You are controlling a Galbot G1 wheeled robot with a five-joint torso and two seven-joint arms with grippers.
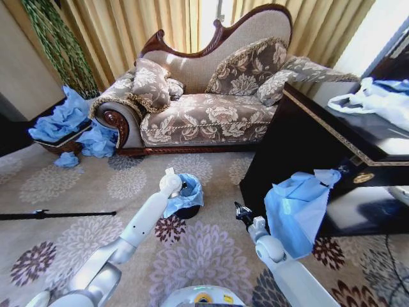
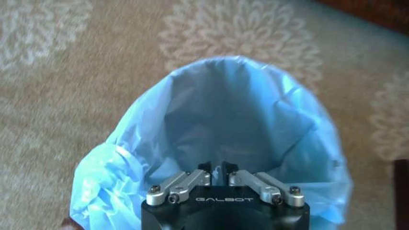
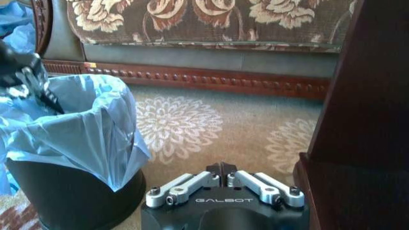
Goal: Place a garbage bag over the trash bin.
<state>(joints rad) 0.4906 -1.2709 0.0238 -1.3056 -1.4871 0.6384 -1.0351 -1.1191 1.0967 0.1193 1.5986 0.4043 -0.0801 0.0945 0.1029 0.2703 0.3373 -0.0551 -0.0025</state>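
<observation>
At about nine o'clock in the head view, a wicker basket heaped with a bunch of blue bags is seen at the sofa's end, with more blue bags lying on the floor beside it. A thin black rod is laid flat on the patterned carpet further forward. The brocade sofa is stretched across the twelve o'clock region.

Near the centre, the left gripper is held over the trash bin — a small black cylinder standing on the carpet in front of the sofa. The garbage bag is already draped into the bin, its light-blue edge folded out over the rim. In the left wrist view the left gripper is seen with its fingers nearly brought together, tips slightly apart, poised just above the bag's open mouth; nothing is seen pinched between them.

Toward five o'clock, the right gripper is held low over the carpet, apart from the bin. In the right wrist view the right gripper is closed and empty — the lined bin is seen off to one side of it.

At three o'clock a dark cabinet is stood, with a blue bag hung down its front and a white plastic bag laid on top.
</observation>
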